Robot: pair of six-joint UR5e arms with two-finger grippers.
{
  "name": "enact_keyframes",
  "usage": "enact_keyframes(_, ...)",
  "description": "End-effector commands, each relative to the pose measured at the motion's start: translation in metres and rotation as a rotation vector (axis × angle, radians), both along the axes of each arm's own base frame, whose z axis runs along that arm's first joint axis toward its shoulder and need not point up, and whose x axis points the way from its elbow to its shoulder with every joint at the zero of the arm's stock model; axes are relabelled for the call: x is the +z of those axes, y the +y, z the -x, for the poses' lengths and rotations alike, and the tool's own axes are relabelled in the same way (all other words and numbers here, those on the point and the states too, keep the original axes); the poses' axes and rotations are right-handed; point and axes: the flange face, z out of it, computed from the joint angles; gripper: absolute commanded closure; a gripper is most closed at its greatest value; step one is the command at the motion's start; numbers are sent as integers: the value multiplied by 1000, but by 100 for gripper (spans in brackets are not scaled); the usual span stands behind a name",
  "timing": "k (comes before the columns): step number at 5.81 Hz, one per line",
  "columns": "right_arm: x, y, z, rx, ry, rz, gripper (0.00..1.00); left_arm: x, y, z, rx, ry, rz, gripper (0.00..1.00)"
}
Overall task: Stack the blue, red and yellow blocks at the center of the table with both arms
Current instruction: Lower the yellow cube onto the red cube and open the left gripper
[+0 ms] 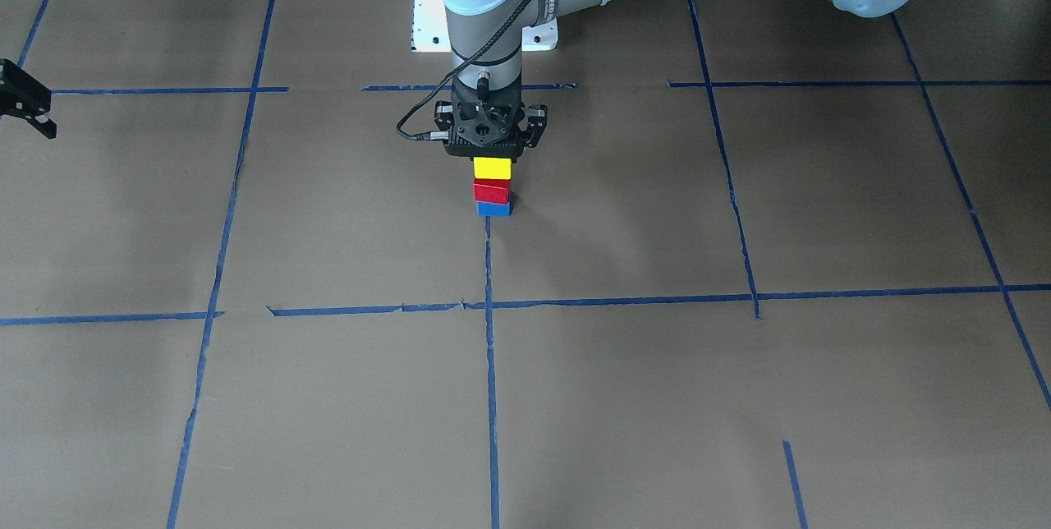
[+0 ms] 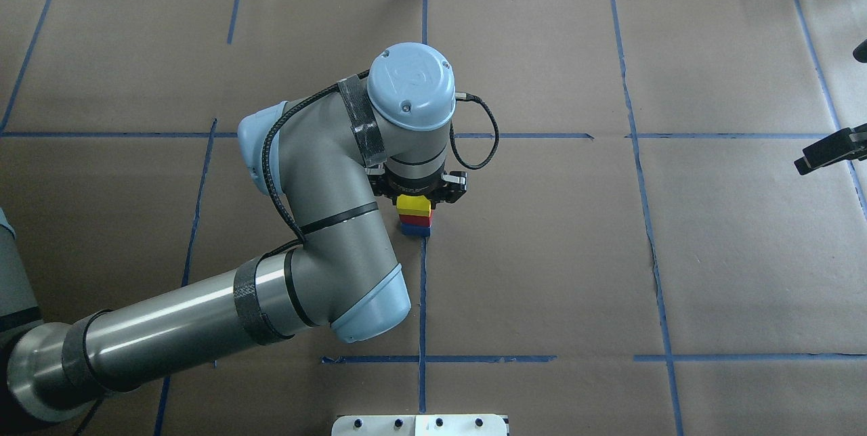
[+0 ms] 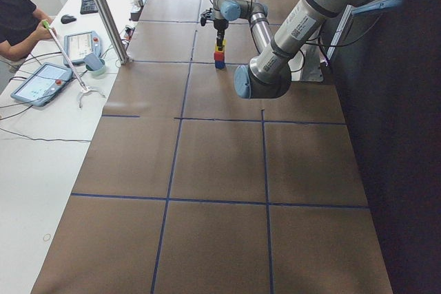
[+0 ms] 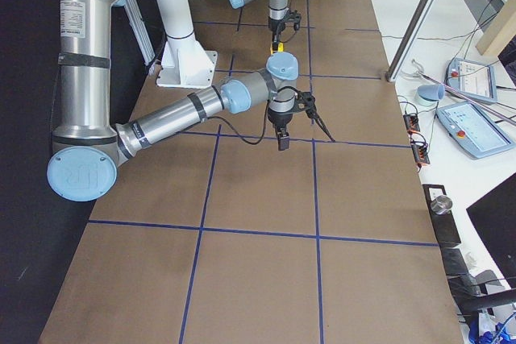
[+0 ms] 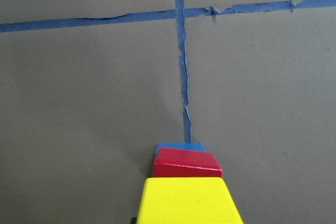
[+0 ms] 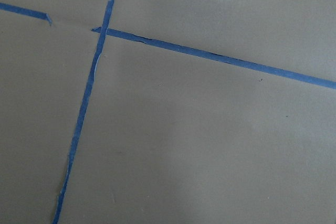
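Note:
A blue block (image 1: 494, 208) and a red block (image 1: 491, 190) stand stacked at the table's centre, on a blue tape line. My left gripper (image 1: 491, 153) points straight down over the stack and is shut on the yellow block, which is just above the red one. In the left wrist view the yellow block (image 5: 186, 200) fills the bottom, with the red block (image 5: 186, 163) and the blue block (image 5: 179, 147) below it. My right gripper (image 2: 823, 154) is open and empty, far off at the table's side.
Brown paper with a grid of blue tape lines (image 1: 490, 365) covers the table. The robot's white base plate (image 1: 427, 11) sits behind the stack. A side bench holds tablets and a person (image 3: 17, 18) sits there. The right wrist view shows only paper and tape.

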Motion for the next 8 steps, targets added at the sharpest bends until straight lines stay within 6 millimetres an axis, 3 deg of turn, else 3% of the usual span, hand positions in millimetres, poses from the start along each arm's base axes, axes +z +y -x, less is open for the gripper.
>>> enact_keyframes(1, 0, 0, 0, 1, 0, 1, 0, 3, -2, -4, 9, -4, -4, 96)
enact_keyframes(2, -1, 0, 0, 2, -1, 1, 0, 1, -1, -3, 7, 1, -5, 89)
enact_keyframes(4, 0, 0, 1, 0, -5, 7, 0, 1, -3, -6, 2, 0, 0, 33)
enact_keyframes(5, 1, 0, 2, -4, -13, 12, 0, 0, -3, -6, 2, 9, -5, 0)
enact_keyframes(7, -2, -3, 3, -5, -18, 9, 0, -7, -6, 3, -4, 30, -19, 0)
enact_keyframes(8, -3, -3, 3, -8, -18, 4, 0, -27, -9, 44, -37, 85, -51, 0)
